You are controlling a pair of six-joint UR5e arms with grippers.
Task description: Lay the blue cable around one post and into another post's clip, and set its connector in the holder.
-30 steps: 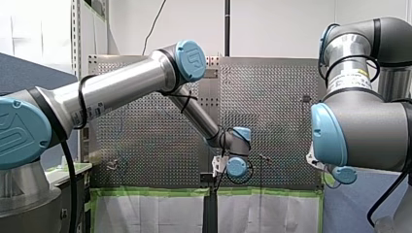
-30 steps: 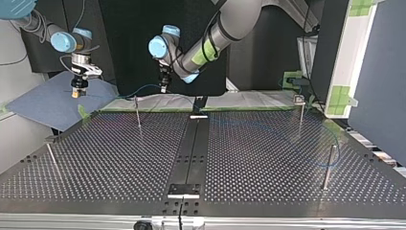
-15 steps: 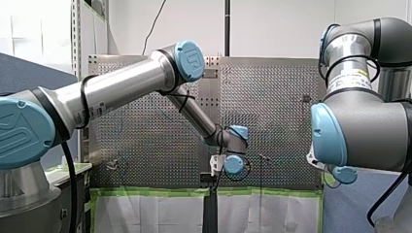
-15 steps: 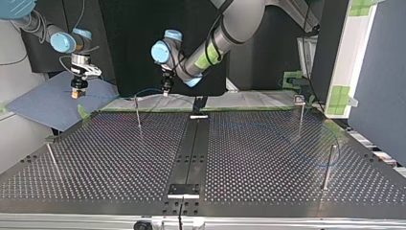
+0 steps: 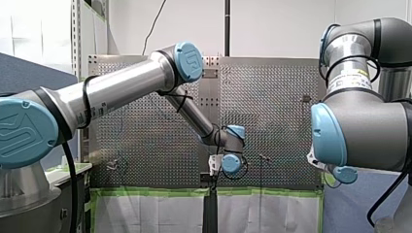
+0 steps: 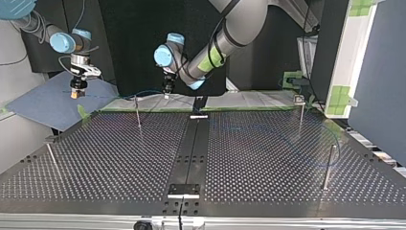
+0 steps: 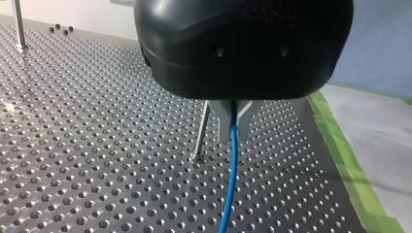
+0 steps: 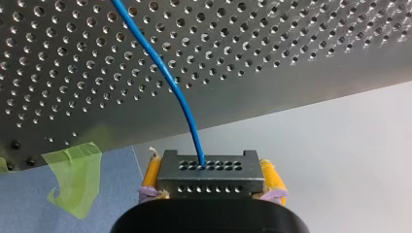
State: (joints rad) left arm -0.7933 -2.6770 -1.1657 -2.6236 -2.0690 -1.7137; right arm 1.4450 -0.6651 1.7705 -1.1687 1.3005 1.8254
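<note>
One thin blue cable (image 7: 232,160), boxy holed metal connector (image 8: 210,172), perforated table (image 7: 97,145)

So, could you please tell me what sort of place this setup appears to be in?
Most likely a robotics lab's test cell: my left arm and my right arm reach over a perforated table fitted with metal posts, green tape along its edge, routing a blue cable.
</note>
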